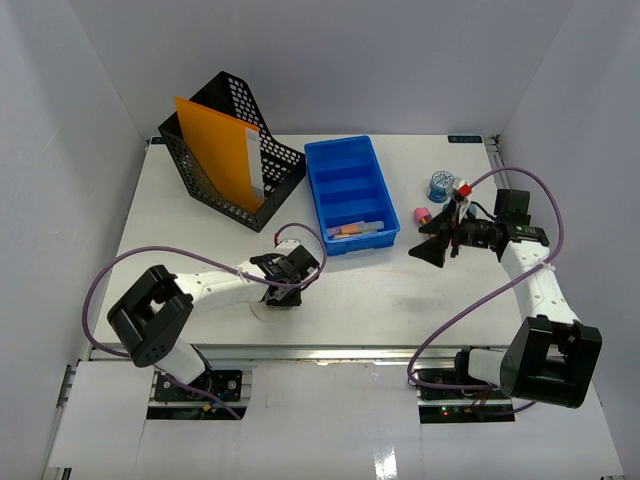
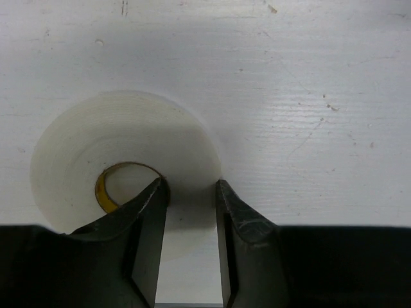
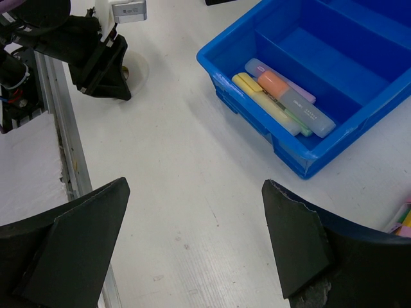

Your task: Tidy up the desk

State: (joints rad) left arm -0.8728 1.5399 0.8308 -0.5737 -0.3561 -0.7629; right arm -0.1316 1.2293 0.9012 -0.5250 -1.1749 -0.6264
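The desk (image 1: 400, 300) is a wide white tabletop. A white roll of tape (image 2: 122, 135) with a yellow core lies flat on it near the front edge. My left gripper (image 2: 191, 186) points down on the roll, one finger inside the core hole and the other against the outer rim, closing on the roll's wall. In the top view the left gripper (image 1: 283, 292) covers most of the roll (image 1: 262, 310). My right gripper (image 1: 435, 245) hangs above bare desk right of the blue tray, and in its wrist view this gripper (image 3: 196, 186) is wide open and holds nothing.
A blue compartment tray (image 1: 320, 150) holds several highlighters (image 3: 282, 96) in its near section. A black mesh file holder (image 1: 225, 100) with an orange folder (image 1: 215, 150) stands at the back left. A small blue round item (image 1: 439, 185) and a pink piece (image 1: 421, 214) lie at the right.
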